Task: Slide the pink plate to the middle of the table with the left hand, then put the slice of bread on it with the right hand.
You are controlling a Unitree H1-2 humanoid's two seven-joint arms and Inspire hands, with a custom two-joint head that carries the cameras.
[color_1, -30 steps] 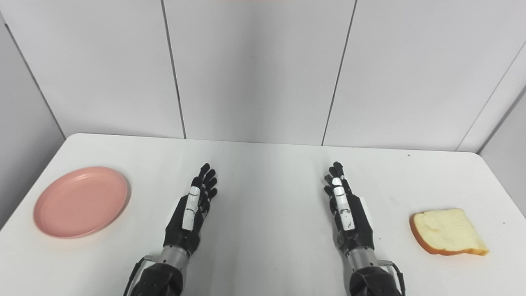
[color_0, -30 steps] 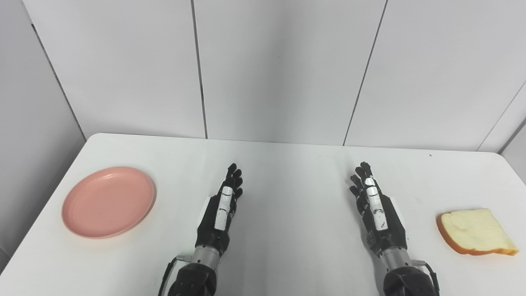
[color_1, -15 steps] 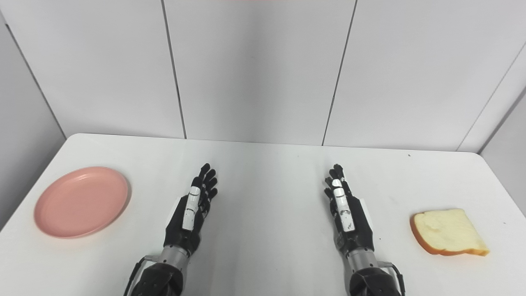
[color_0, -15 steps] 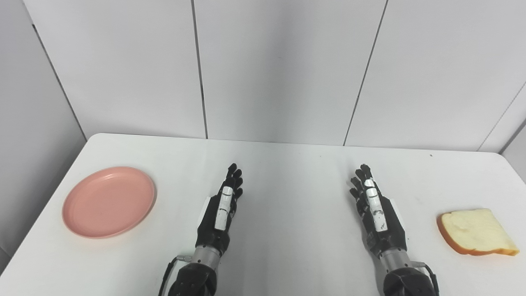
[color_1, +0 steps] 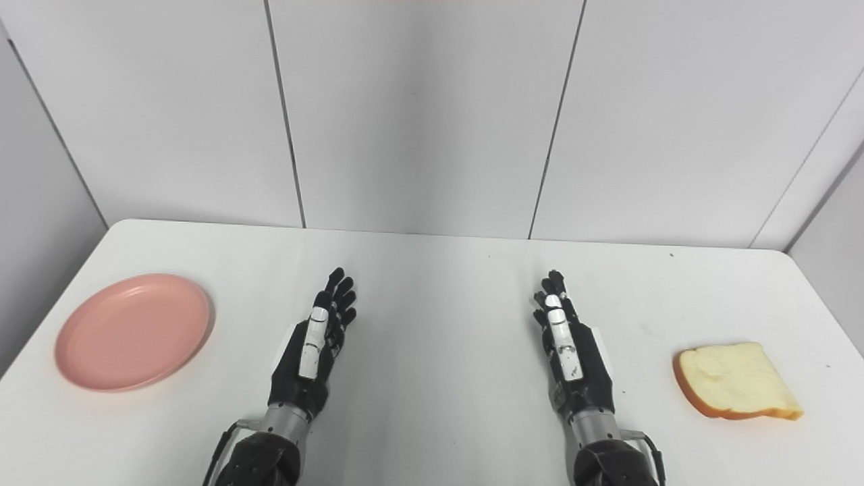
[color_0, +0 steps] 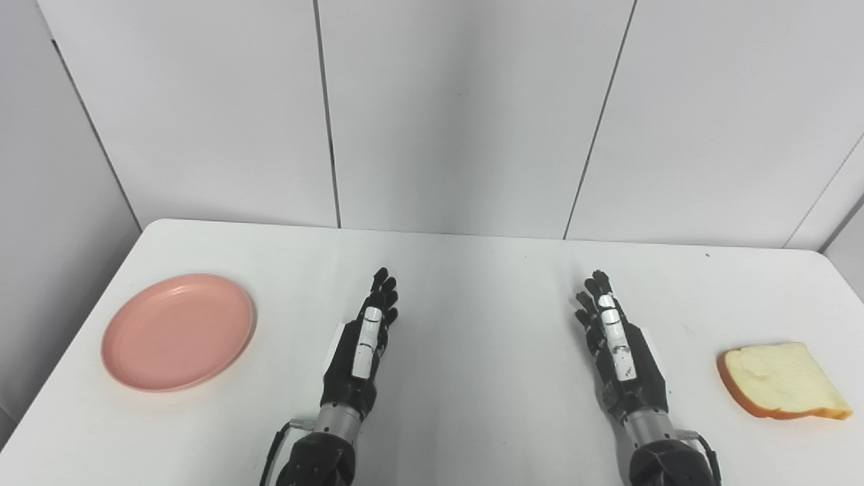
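Plate: the pink plate (color_0: 178, 331) lies flat near the table's left edge, well apart from both hands; round, smooth, with a shallow raised rim; nothing on it
Bread: the slice of bread (color_0: 781, 380) lies flat near the right edge, far across from the plate; pale soft face, orange-brown crust along its near and left sides; roughly square with one long corner
Table: the white table (color_0: 486, 270) has a smooth matt top with rounded far corners and a few tiny dark specks; its middle is bare between the hands
Room: plain pale grey wall panels (color_0: 459, 115) with thin dark seams stand behind the table and close in on both sides
Left hand: the left hand (color_0: 362, 344) is open, fingers straight and pointing away; holds nothing; edge-on low over the table, whether it touches I cannot tell; black with a white strip
Right hand: the right hand (color_0: 617, 346) mirrors it, fingers spread slightly, empty, near the bread but clear of it
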